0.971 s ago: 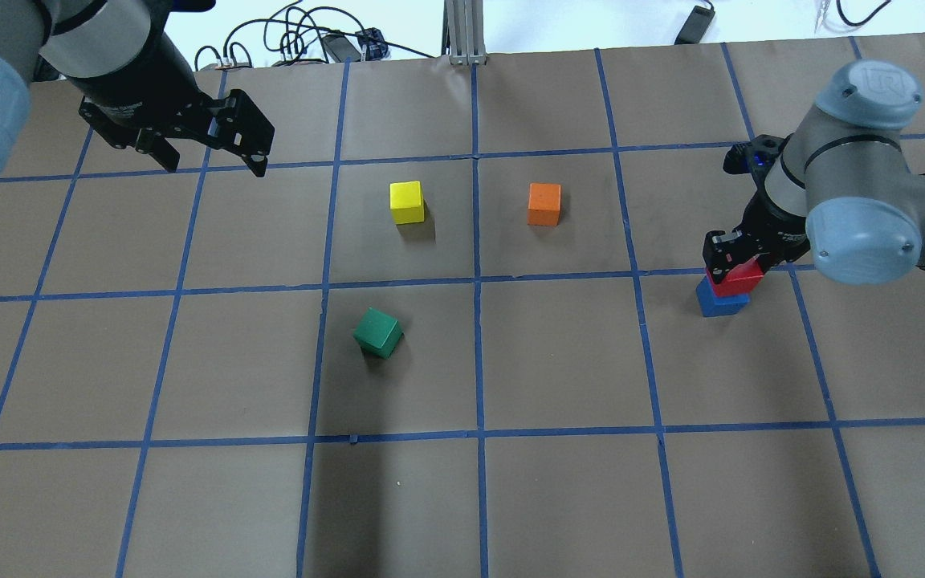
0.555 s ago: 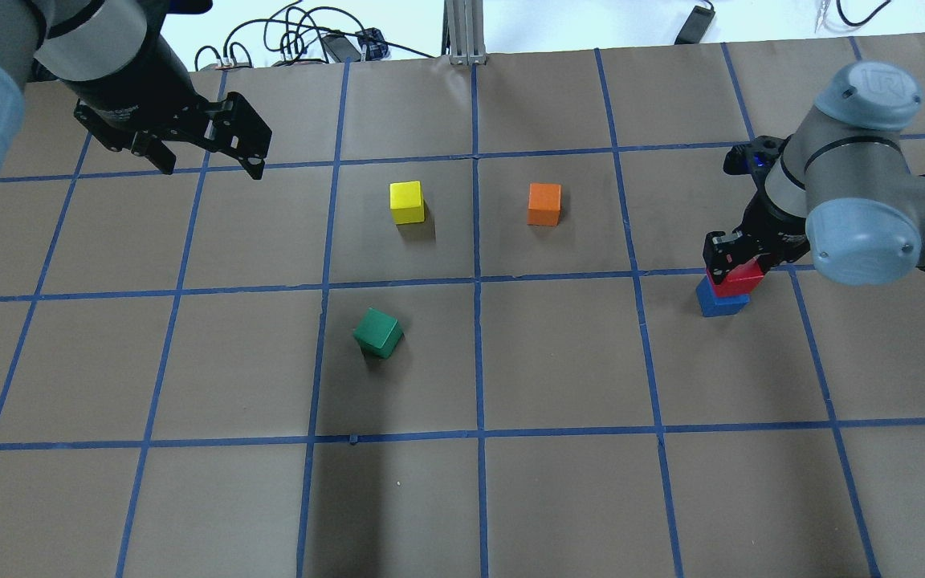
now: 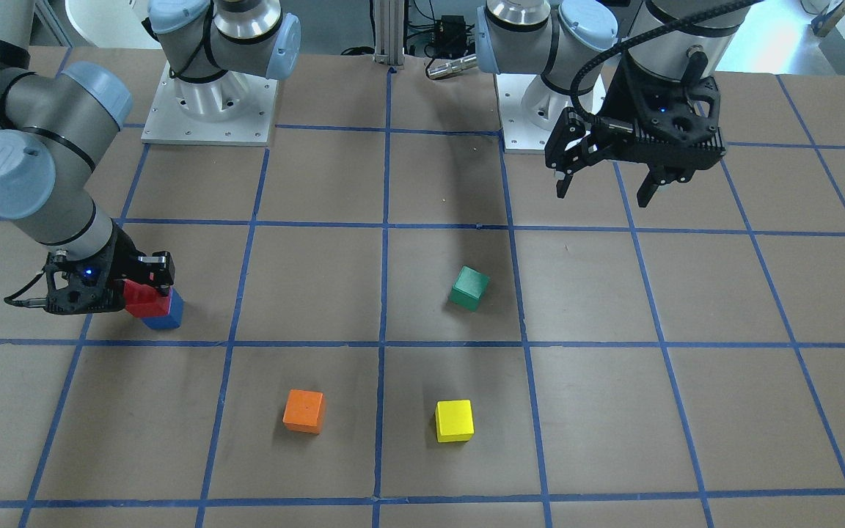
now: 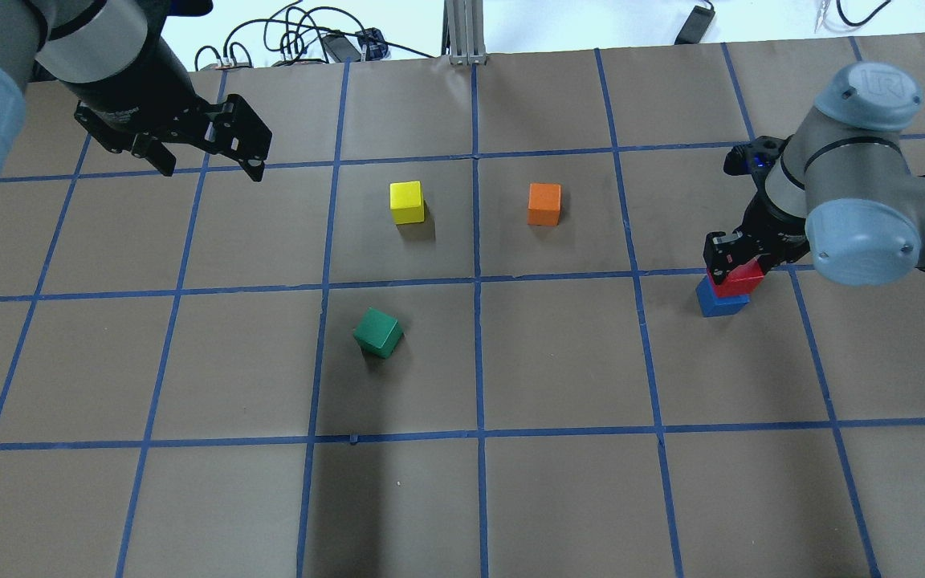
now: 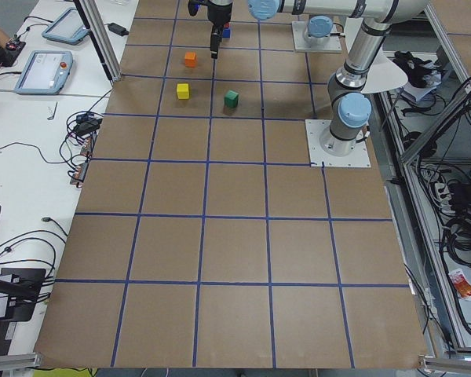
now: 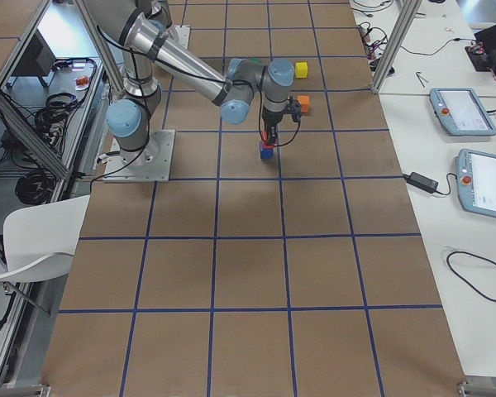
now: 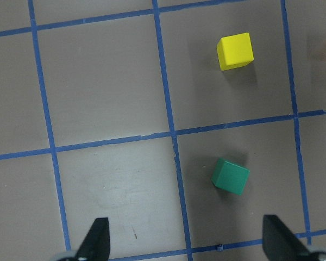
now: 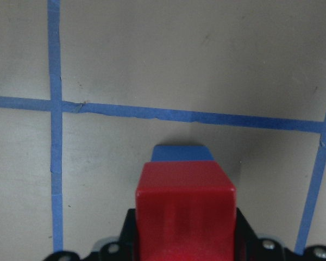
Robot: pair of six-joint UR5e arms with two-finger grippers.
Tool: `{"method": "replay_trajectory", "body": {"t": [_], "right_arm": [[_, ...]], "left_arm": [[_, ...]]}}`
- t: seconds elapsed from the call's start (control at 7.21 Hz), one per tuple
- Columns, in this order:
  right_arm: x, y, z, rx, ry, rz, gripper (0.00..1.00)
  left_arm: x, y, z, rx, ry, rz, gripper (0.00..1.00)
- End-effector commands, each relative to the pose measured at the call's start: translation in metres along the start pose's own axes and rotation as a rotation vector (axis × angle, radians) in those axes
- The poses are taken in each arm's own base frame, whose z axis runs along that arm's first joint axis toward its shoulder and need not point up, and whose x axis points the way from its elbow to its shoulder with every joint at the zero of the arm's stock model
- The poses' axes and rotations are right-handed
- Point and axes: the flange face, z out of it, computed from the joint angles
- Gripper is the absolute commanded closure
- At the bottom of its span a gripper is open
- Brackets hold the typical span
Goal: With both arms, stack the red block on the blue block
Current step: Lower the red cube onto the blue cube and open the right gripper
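Observation:
The red block [image 4: 739, 279] sits on top of the blue block [image 4: 721, 303] at the right side of the table, slightly offset from it. My right gripper [image 4: 731, 261] is shut on the red block. In the right wrist view the red block [image 8: 185, 206] fills the space between the fingers, with the blue block [image 8: 182, 153] showing just beyond it. From the front both the red block [image 3: 140, 297] and the blue block [image 3: 166, 314] show. My left gripper [image 4: 210, 170] is open and empty, hovering above the far left of the table.
A yellow cube [image 4: 406, 201] and an orange cube [image 4: 543, 204] lie in the middle far squares. A tilted green cube [image 4: 377, 332] lies nearer, left of centre. Cables lie along the table's far edge [image 4: 294, 44].
My left gripper has stayed in place. The right gripper and the red and blue blocks have not visibly moved.

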Motion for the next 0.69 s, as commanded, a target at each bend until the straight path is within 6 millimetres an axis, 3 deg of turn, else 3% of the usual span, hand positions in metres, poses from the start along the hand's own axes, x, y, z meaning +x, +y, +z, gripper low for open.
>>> {"method": "replay_trajectory", "body": {"t": [0.0, 0.42, 0.55], "right_arm": [[-0.0002, 0.0006, 0.0008, -0.003, -0.001, -0.001, 0.59], [-0.0005, 0.0021, 0.003, -0.009, -0.001, -0.001, 0.33], [-0.0005, 0.0021, 0.003, -0.009, -0.001, -0.001, 0.09]], "left_arm": [[0.0001, 0.0022, 0.0035, -0.005, -0.001, 0.0, 0.0], [0.0017, 0.0024, 0.0042, -0.005, 0.007, 0.005, 0.0], [0.0019, 0.0027, 0.0026, -0.002, 0.008, 0.005, 0.0]]}}
